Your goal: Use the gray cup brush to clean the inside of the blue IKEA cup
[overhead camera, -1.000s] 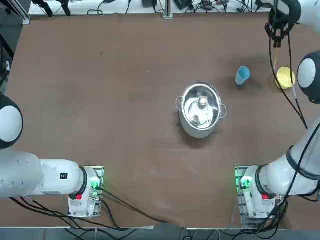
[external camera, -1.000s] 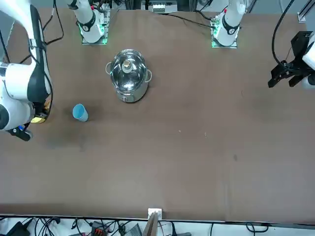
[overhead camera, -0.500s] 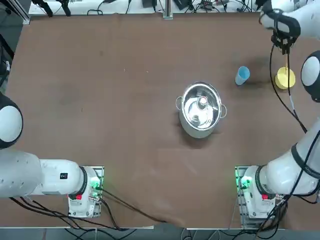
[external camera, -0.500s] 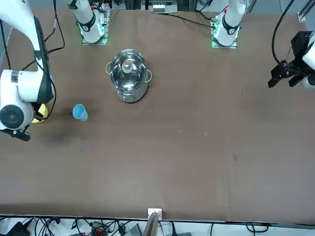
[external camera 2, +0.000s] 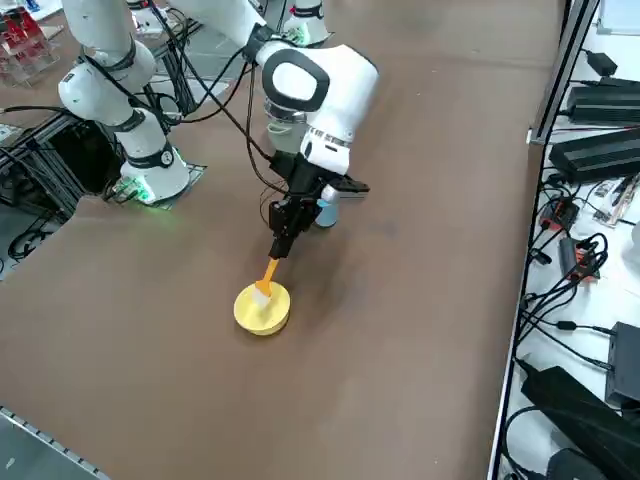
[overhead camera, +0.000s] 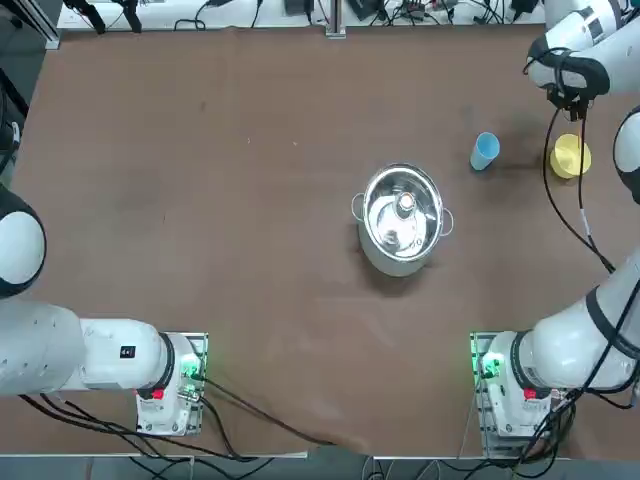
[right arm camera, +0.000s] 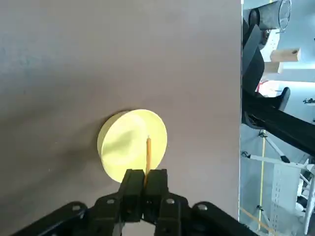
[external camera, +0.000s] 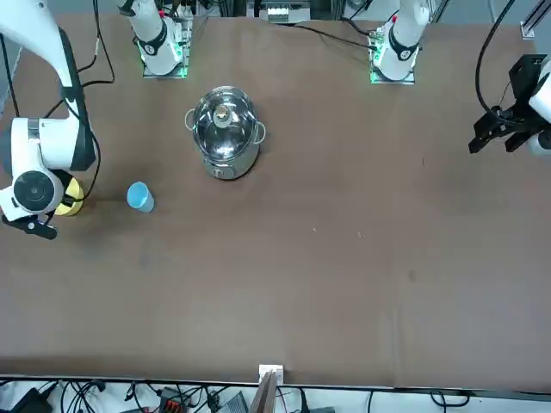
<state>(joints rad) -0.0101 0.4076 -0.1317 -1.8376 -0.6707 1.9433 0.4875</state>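
My right gripper (external camera 2: 283, 240) hangs above the table near its right edge, shut on the orange handle of the cup brush (external camera 2: 268, 275). The brush points down, and its pale lower end sits at the mouth of the yellow cup (external camera 2: 262, 308). In the wrist view the thin orange handle (right arm camera: 148, 153) runs from between the closed fingers (right arm camera: 133, 189) over the yellow cup (right arm camera: 130, 145). The blue cup (overhead camera: 484, 151) stands upright to the left of the yellow cup (overhead camera: 571, 156) in the top view, apart from the gripper (overhead camera: 569, 98). In the side view it is partly hidden behind the wrist.
A steel pot (overhead camera: 402, 218) with a lid stands in the middle of the table, well short of the cups. The table's right edge is close beyond the yellow cup. Black cables hang from the right arm (overhead camera: 560, 190).
The right wrist has moved in from the far right corner and turned, carrying the brush to a spot over the yellow cup. The cups and the pot have stayed put.
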